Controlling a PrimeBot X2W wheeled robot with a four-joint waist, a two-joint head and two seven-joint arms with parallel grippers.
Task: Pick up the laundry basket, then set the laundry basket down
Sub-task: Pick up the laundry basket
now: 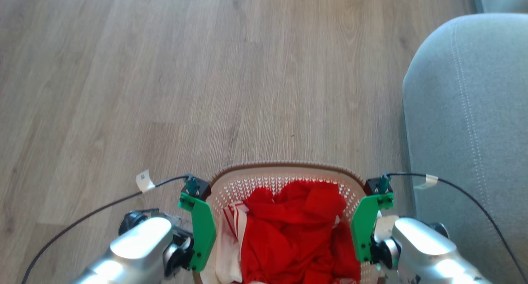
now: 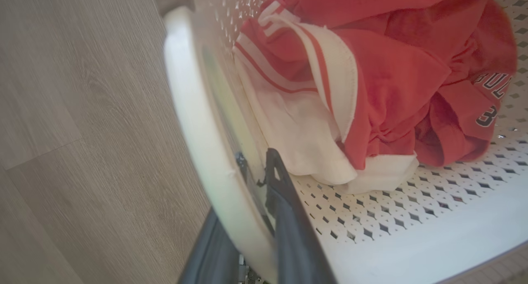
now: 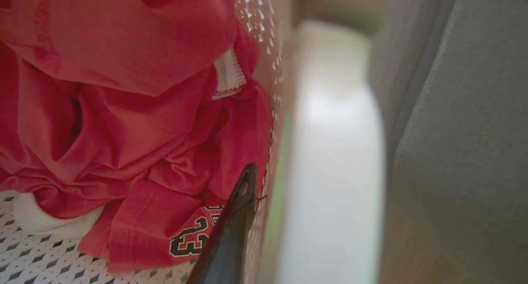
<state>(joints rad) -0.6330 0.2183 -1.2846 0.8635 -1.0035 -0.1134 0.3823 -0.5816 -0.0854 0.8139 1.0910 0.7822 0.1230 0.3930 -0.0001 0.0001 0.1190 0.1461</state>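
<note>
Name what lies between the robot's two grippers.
The laundry basket, with red and white clothes inside, spans the gap between the left gripper and the right gripper. The head view shows this.

A floor (image 1: 206, 69) of pale grey-brown wood-look planks spreads wide, with long grain lines and a few plank joints. At the floor's right edge stands a piece of grey upholstered furniture (image 1: 470, 131). Its top is rounded, and a row of light stitching runs down its fabric.
</note>
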